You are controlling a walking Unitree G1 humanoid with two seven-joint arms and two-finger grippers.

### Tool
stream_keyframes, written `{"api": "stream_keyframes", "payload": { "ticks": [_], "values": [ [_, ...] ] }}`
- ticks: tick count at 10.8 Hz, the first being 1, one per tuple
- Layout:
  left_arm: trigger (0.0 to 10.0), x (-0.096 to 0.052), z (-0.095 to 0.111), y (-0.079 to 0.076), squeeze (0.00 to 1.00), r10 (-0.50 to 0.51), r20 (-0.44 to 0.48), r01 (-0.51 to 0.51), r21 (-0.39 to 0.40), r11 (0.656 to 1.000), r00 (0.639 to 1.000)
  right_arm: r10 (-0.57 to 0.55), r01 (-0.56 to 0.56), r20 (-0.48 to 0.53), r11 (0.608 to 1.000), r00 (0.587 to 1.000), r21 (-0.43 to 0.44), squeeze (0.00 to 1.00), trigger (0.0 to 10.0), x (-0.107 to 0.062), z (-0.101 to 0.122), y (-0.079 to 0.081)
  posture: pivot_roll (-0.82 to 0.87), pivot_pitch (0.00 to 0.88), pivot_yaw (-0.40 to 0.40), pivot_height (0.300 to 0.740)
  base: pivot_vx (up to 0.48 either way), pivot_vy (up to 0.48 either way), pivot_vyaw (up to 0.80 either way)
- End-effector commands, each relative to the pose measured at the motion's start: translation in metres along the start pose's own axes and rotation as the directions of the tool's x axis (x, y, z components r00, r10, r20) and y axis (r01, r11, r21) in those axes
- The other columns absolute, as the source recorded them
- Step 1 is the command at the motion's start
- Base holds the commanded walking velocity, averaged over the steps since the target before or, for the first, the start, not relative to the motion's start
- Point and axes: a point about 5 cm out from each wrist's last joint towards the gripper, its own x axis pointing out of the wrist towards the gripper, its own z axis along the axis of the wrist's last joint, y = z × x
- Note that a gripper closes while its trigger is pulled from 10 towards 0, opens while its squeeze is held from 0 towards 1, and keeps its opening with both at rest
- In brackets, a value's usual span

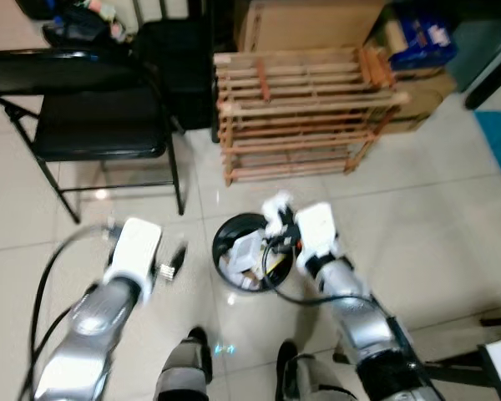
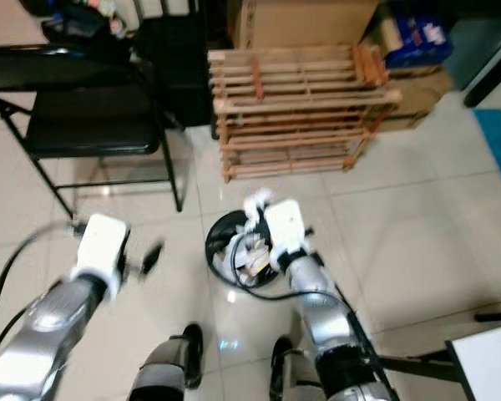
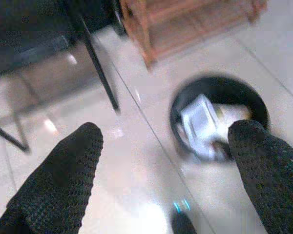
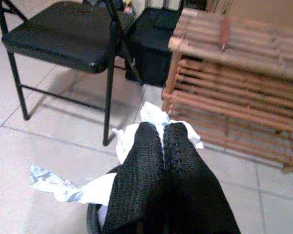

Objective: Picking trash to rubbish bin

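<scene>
My right gripper (image 4: 162,127) is shut on a crumpled white paper (image 4: 150,113), holding it just above the far rim of a round black rubbish bin (image 1: 223,238) on the tiled floor. A loose tail of the paper (image 4: 53,184) hangs to one side. Inside the bin lie white wrappers and paper (image 3: 201,117). My left gripper (image 3: 167,131) is open with nothing between its fingers. It hovers over the floor to the left of the bin (image 3: 219,80), a short way from it. In the left eye view the left gripper (image 1: 174,261) shows blurred.
A black folding chair (image 1: 92,125) stands at the back left, with a black case (image 1: 179,67) beside it. A low wooden rack (image 1: 301,113) stands right behind the bin, with cardboard boxes (image 1: 317,21) beyond. My feet (image 1: 196,342) are just short of the bin.
</scene>
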Motion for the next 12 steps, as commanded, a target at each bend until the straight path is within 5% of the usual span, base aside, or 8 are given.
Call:
{"api": "stream_keyframes", "payload": {
  "ticks": [1,7,12],
  "values": [
    [10.0,-0.007,-0.003,-0.007,0.0,-0.065,-0.032,0.064,-0.02,0.998,0.997,0.001,0.0,-0.031,1.0,1.0,0.01,0.0,10.0,-0.005,-0.012,0.003,0.37,0.403,-0.047,0.74,0.0,0.0,0.0],
    [10.0,-0.031,-0.01,-0.008,0.0,-0.218,-0.196,0.209,-0.067,0.976,0.956,0.027,-0.016,-0.181,0.998,0.983,0.065,0.0,10.0,-0.016,-0.061,0.023,0.4,0.461,-0.003,0.74,0.0,0.0,0.0],
    [10.0,-0.036,-0.011,-0.002,0.0,-0.232,-0.237,0.227,-0.046,0.973,0.943,0.013,-0.002,-0.127,0.996,0.992,0.088,0.0,10.0,0.009,-0.043,0.024,0.44,0.458,0.014,0.74,0.0,0.0,0.0]
  ]
}}
